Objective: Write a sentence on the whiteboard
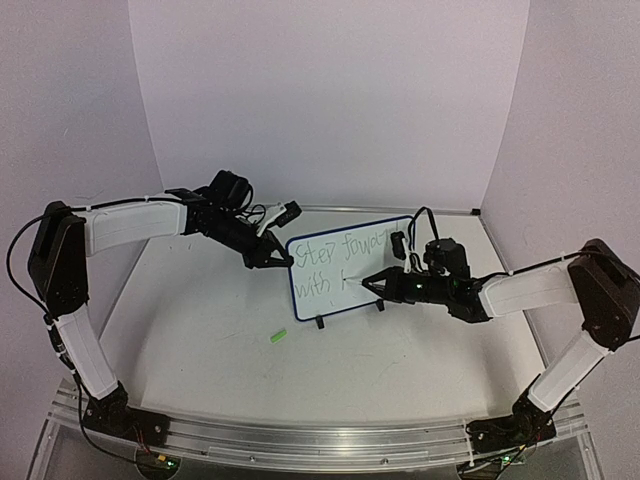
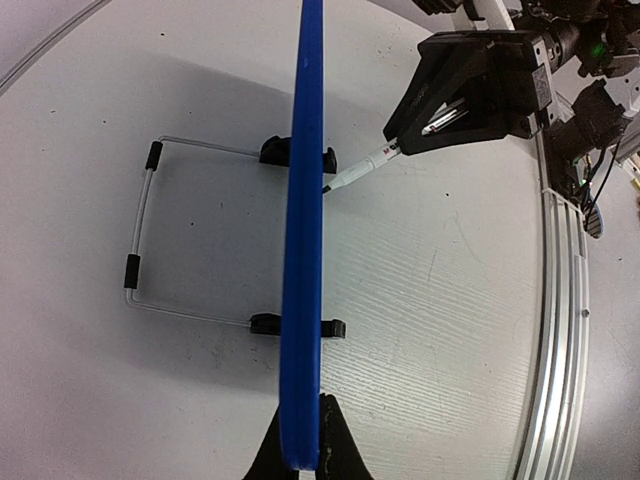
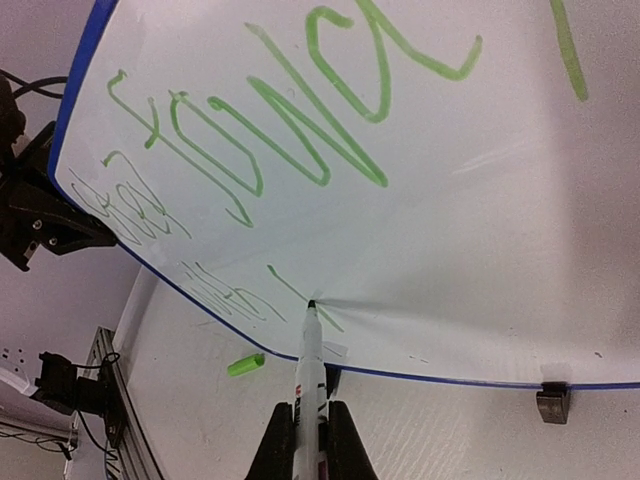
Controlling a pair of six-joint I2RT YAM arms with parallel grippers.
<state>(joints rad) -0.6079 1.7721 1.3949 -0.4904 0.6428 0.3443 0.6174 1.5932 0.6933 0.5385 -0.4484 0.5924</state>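
The whiteboard (image 1: 350,285) stands upright mid-table in its blue frame (image 2: 305,200). My left gripper (image 1: 283,260) (image 2: 300,420) is shut on the frame's left edge. The sentence (image 1: 335,262) (image 3: 300,140) is in green, in two lines: "Step forwa…" above, "with" and a fresh stroke below. A white marker (image 3: 310,360) (image 2: 360,172) sits in my right gripper (image 1: 375,283) (image 3: 311,408), which is shut on it. Its tip touches the board at that stroke. The board (image 3: 470,260) fills the right wrist view.
A green marker cap (image 1: 277,337) (image 3: 245,365) lies on the table in front of the board's left corner. Behind the board lies its wire stand (image 2: 140,240), and black clip feet (image 2: 275,152) (image 3: 552,400) grip its lower edge. White walls enclose the table.
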